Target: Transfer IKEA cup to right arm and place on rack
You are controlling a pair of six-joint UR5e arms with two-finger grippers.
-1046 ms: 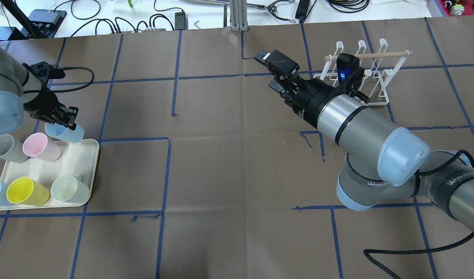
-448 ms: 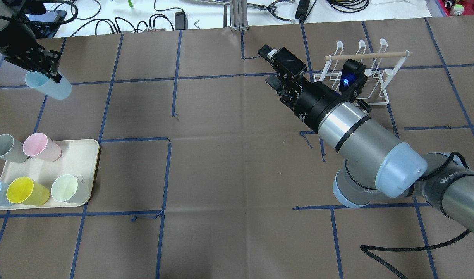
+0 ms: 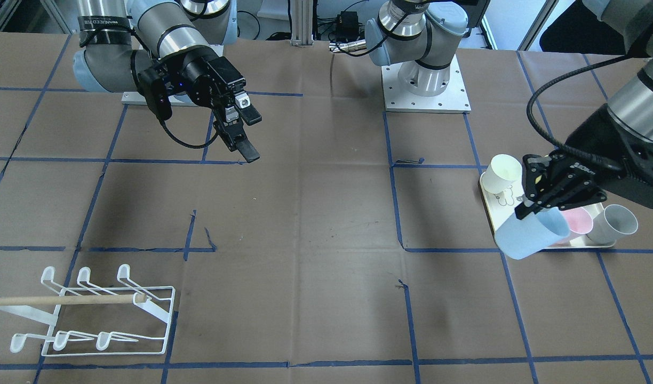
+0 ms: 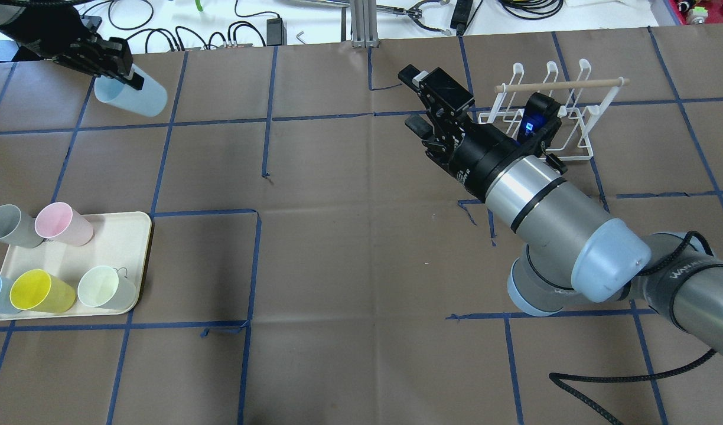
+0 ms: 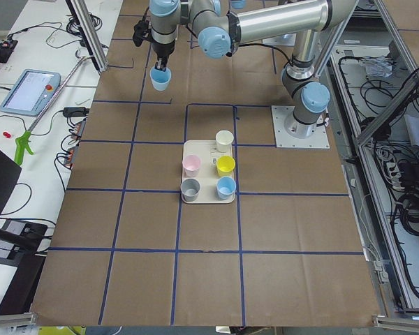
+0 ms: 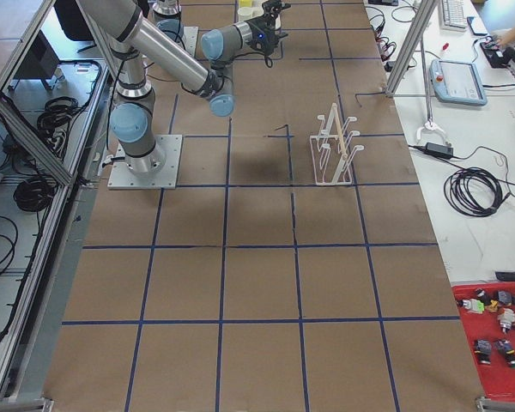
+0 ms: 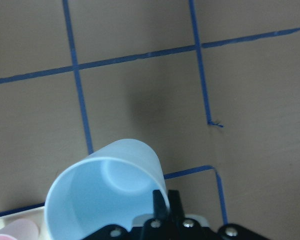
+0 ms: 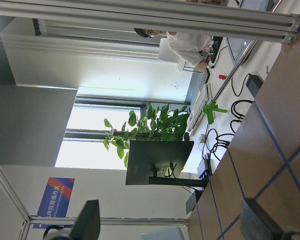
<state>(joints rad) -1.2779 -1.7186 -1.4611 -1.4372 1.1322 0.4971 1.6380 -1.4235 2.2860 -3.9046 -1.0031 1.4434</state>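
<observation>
Front-facing, left tool (image 3: pixel 528 207): clamped on the rim of the cup (image 3: pixel 537 234), at 3 o'clock of the view.
Front-facing, cup: pale blue, tilted, held off the desk (image 3: pixel 326 224); here it overlaps the 6 o'clock edge of the tray (image 3: pixel 485 186).
Front-facing, right tool (image 3: pixel 250 133): fingers apart with nothing between them, at 11 o'clock, well apart from the cup.
Front-facing, rack (image 3: pixel 92 314): white wire with a wooden handle, standing on the desk at 7 o'clock.
Overhead, cup: at 10 o'clock, hanging from the left tool, well apart from the tray at 8 o'clock.
Overhead, other cups (image 4: pixel 42 292): five on the tray, grey, pink, blue, yellow and pale green.
Overhead, right tool: fingers spread, pointing to 11 o'clock, with the rack near its 3 o'clock.
Left side, cup: at 12 o'clock under the left tool; the tray sits near the middle.
Right side, rack: upright on the desk, right of the middle; the right tool is too small here to judge.
Left wrist, cup: its mouth faces the camera at 7 o'clock, with one finger (image 7: pixel 160 205) on the rim and the taped desk beyond.
Right wrist, fingertips (image 8: pixel 87 220): at 7 and 5 o'clock, wide apart, gripping nothing.
</observation>
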